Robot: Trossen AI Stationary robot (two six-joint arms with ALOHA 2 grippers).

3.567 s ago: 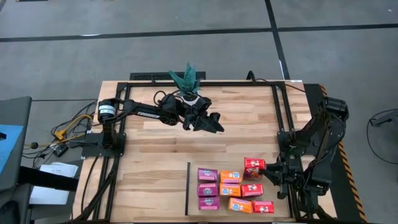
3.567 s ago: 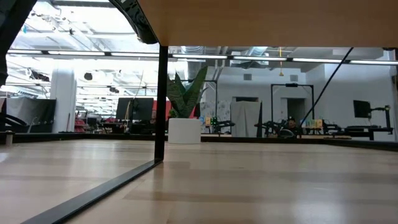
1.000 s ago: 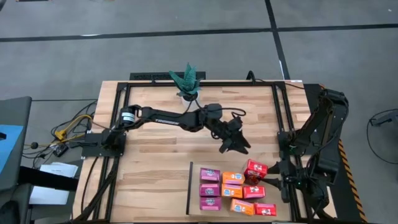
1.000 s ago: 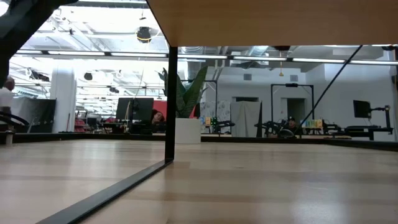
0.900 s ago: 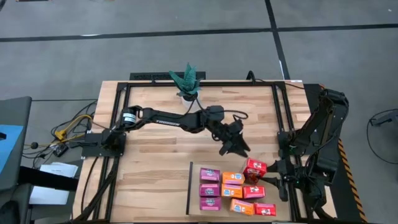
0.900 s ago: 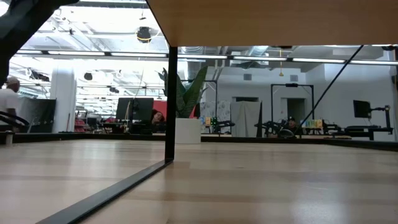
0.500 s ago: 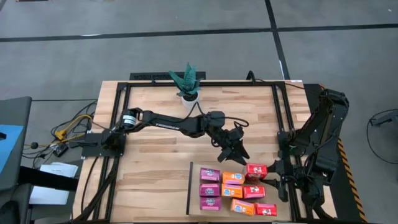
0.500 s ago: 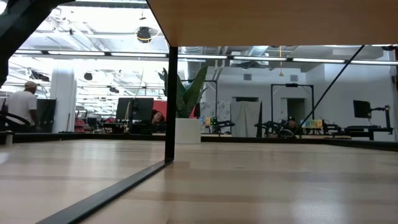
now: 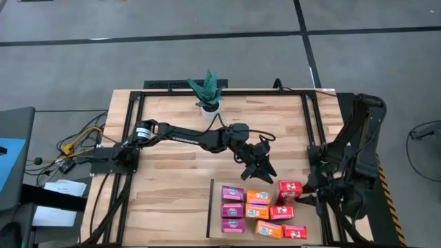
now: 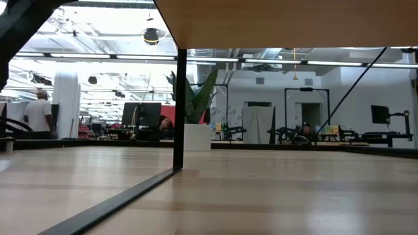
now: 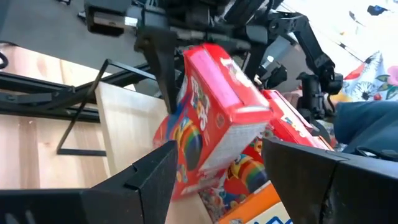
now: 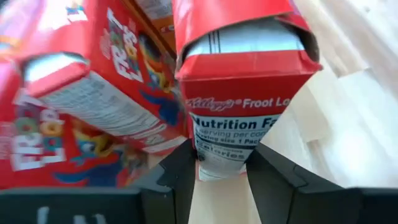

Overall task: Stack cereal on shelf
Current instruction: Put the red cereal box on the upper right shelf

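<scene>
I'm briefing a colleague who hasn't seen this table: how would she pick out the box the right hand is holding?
Start at the light wood shelf at the table's near edge, where the cereal boxes lie in rows. At their far right end, the right hand is shut on a red cereal box, the only box gripped.

Red cereal box (image 12: pixel 242 93): "Kellogg's Froot Lo…", "Nutrition Fa…"; neighbouring red box (image 12: pixel 93 106): "Froot Loops", partly readable.

A robotics lab: open hall with ceiling lights (image 10: pixel 98 55), monitors (image 10: pixel 140 114) and test rigs (image 10: pixel 307 111).
</scene>
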